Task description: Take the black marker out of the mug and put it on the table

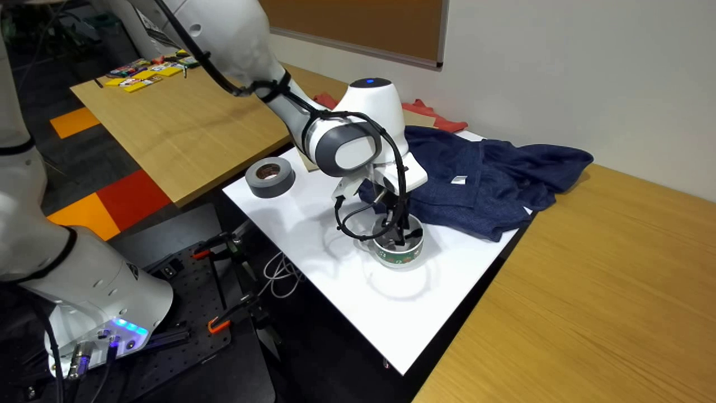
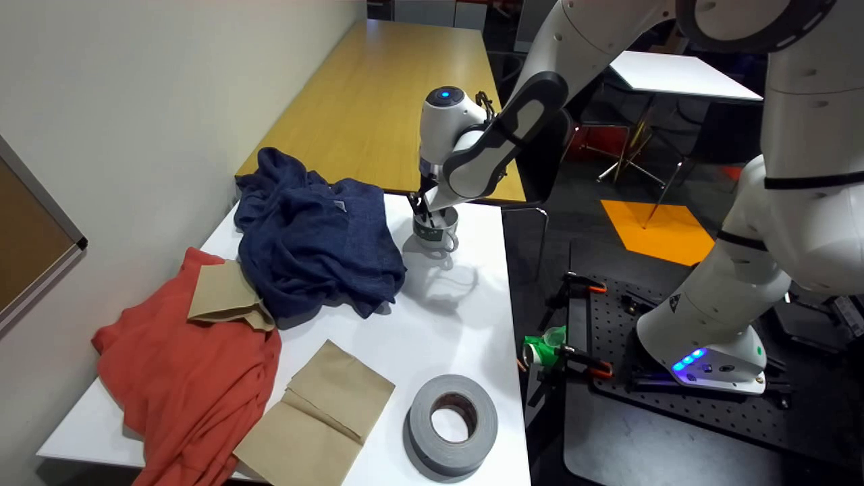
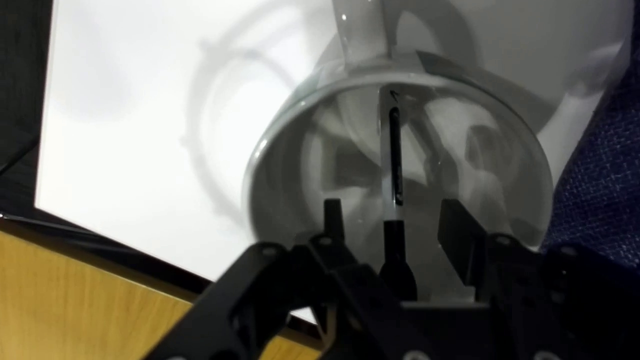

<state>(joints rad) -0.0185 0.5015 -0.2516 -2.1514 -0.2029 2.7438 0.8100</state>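
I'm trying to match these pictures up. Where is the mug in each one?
In an exterior view: the mug sits a little right of and below the middle.
In an exterior view: the mug is almost at the centre.
In the wrist view: the mug, seen from above, fills much of the middle and right.
Shared landmark: the dark blue cloth, visible in all three, along the right edge in the wrist view.

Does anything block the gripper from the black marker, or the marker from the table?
Nothing visible blocks the gripper: the black marker sits between its open jaws. The wall of the mug, around the marker, stands between it and the table.
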